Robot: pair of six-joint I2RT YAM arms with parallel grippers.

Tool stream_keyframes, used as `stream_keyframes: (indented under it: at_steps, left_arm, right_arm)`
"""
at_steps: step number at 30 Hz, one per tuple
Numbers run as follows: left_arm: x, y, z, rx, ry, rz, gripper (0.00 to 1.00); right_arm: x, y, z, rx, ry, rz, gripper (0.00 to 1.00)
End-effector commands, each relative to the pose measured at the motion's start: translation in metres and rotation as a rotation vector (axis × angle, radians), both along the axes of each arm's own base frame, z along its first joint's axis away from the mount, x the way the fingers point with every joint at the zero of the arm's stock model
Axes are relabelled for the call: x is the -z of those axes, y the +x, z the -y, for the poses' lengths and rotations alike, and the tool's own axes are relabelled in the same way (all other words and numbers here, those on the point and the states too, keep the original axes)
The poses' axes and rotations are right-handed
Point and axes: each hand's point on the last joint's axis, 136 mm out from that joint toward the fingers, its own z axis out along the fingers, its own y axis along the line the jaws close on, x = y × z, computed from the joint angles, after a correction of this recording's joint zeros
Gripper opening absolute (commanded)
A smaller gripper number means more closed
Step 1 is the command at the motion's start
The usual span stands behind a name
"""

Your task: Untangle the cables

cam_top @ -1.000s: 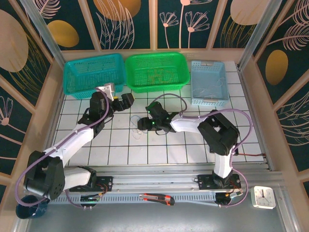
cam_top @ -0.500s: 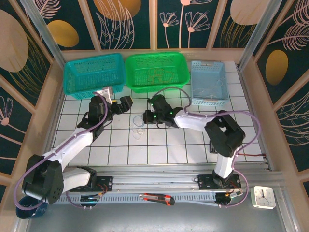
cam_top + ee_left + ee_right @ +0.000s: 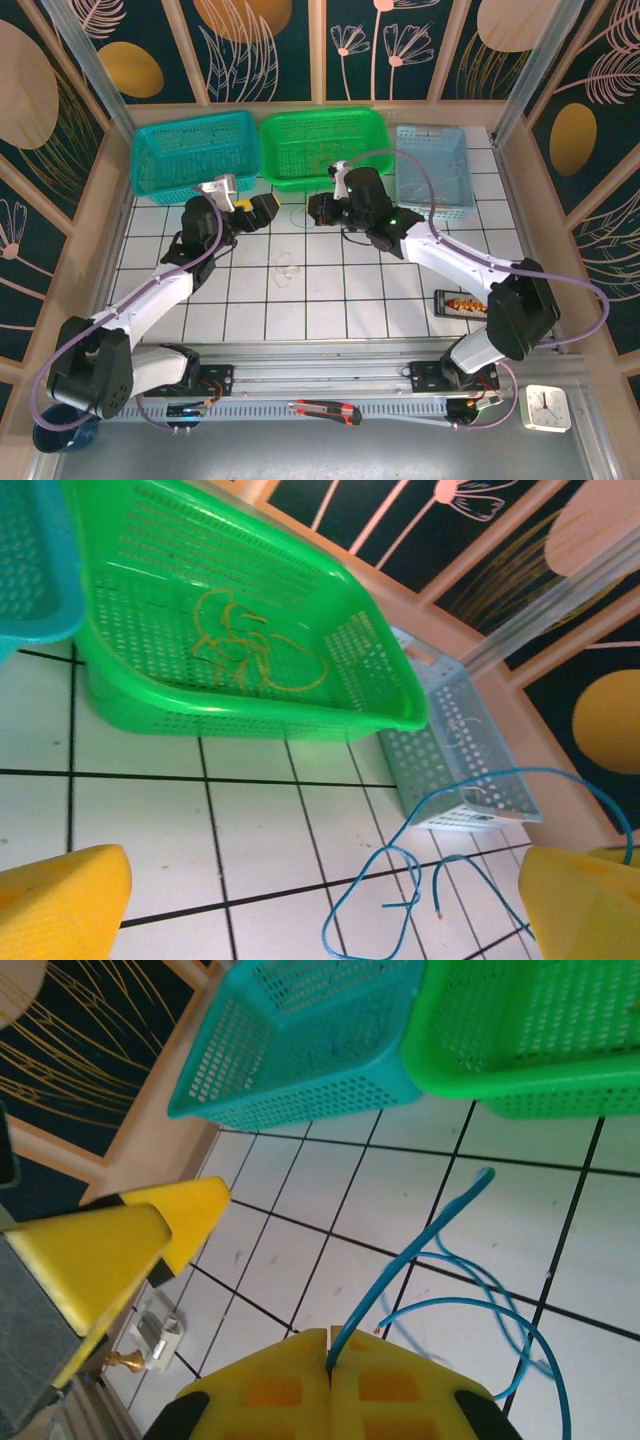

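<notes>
My right gripper (image 3: 328, 1348) is shut on one end of a thin blue cable (image 3: 432, 1232), which hangs in loops just above the tiles in front of the green basket. From above, that gripper (image 3: 317, 210) sits a short way right of my left gripper (image 3: 262, 211). The left gripper (image 3: 320, 910) is open, its yellow fingers (image 3: 62, 900) wide apart, and the blue cable (image 3: 400, 905) dangles ahead of them without touching. A few thin white cables (image 3: 287, 268) lie loose on the tiles below both grippers.
Three baskets line the back: teal (image 3: 190, 185), green (image 3: 325, 182) with a yellow wire (image 3: 240, 650) in it, and light blue (image 3: 432, 210) holding white wire. A dark flat object (image 3: 462, 303) lies at the right. A box cutter (image 3: 325, 410) and clock (image 3: 547, 407) sit off the front rail.
The right gripper closed on the blue cable and carried it back and up, away from the white cables, as the arm stretched out. The left gripper stayed open and hardly moved.
</notes>
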Motion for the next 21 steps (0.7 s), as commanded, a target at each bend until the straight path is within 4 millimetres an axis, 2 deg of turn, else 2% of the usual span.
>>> stream_keyframes:
  at_steps: [1,8,13,21]
  left_arm:
    - [-0.003,-0.004,0.013,0.08,-0.065,0.019,0.99]
    - [0.001,-0.01,0.027,0.157,-0.162,0.004,0.98]
    - [0.004,-0.014,0.038,0.19,-0.235,-0.009,0.96]
    - [0.009,-0.013,0.057,0.189,-0.229,-0.012,0.96]
  right_arm:
    - [-0.042,-0.003,0.004,-0.023,0.078,0.066,0.0]
    - [-0.069,-0.009,0.007,-0.036,0.138,0.096,0.0]
    - [-0.081,-0.01,0.006,-0.043,0.171,0.105,0.0]
    - [-0.093,-0.016,-0.004,-0.073,0.222,0.107,0.0]
